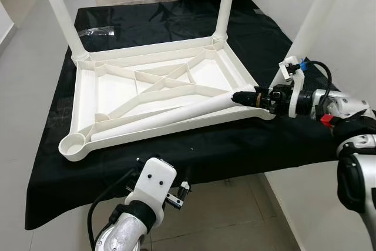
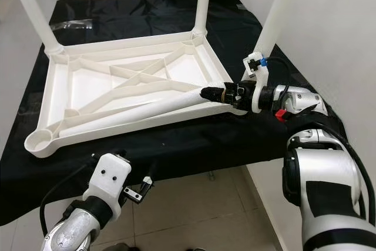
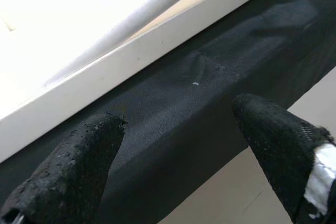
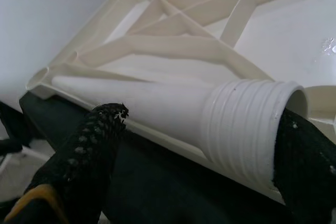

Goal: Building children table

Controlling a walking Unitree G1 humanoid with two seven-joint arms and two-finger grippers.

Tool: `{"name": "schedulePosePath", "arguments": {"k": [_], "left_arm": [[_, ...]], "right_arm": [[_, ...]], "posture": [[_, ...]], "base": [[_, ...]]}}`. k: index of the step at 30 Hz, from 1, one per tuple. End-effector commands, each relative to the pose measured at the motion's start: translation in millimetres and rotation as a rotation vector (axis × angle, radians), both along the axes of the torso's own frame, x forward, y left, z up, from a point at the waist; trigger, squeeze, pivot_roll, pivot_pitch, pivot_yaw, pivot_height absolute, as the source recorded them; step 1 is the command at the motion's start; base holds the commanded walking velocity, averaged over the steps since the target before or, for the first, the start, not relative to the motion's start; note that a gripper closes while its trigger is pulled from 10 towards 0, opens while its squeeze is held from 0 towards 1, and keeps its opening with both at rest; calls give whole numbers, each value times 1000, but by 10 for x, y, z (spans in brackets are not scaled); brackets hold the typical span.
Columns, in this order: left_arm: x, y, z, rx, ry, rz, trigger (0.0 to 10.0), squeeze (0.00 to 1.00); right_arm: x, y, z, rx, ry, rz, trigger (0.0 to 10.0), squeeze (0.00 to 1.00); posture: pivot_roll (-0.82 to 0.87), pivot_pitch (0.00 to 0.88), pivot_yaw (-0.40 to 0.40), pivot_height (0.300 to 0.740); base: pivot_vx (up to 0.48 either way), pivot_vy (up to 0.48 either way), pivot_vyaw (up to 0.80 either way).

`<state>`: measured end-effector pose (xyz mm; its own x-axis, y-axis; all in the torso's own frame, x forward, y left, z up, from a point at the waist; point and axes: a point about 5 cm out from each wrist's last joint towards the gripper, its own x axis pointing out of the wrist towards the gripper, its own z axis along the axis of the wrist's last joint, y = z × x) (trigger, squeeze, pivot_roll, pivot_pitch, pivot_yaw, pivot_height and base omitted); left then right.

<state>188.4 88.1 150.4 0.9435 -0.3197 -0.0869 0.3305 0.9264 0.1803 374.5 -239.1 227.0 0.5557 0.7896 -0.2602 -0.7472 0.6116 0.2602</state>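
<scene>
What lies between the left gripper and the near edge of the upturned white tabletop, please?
Only bare black cloth draped over the edge: the left wrist view shows it between the open left gripper and the tabletop.

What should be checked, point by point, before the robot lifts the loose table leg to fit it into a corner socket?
1. Right gripper has its jaws closed around the threaded end of the loose leg: ok.
2. Leg lies across the upturned tabletop, free of the ribs: cannot tell.
3. Near-left corner socket is empty and open: ok.
4. Two far legs already stand upright in their sockets: ok.
5. Left gripper is low at the edge of the black cloth, jaws open, holding nothing: ok.
6. Near-right socket is hidden behind the right gripper: cannot tell.
</scene>
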Motion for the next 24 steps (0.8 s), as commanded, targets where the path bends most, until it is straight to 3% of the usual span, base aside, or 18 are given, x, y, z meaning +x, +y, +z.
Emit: {"name": "schedulePosePath", "arguments": {"k": [1,13,19,21,22,24], "left_arm": [[-4,11,-39,14,11,12,10000,0],[4,19,-52,17,12,27,10000,0],[12,21,-56,18,8,34,10000,0],[14,17,-58,18,7,34,10000,0],[16,14,-61,19,7,34,10000,0],[16,14,-61,19,7,34,10000,0]], "right_arm": [[-10,34,17,-9,3,61,10000,0],[-60,80,86,3,2,212,10000,0],[-93,74,100,-49,14,290,10000,0],[-98,74,93,-65,20,303,9451,0],[-99,76,88,-75,22,308,3059,0],[-99,76,88,-75,22,308,3059,0]], "posture": [[124,161,-61,740],[123,154,-65,740],[118,146,-64,740],[116,143,-64,740],[117,141,-65,740],[117,141,-65,740]], "base": [[0,0,0],[0,0,0],[0,0,0],[0,0,0],[0,0,0],[0,0,0]]}}
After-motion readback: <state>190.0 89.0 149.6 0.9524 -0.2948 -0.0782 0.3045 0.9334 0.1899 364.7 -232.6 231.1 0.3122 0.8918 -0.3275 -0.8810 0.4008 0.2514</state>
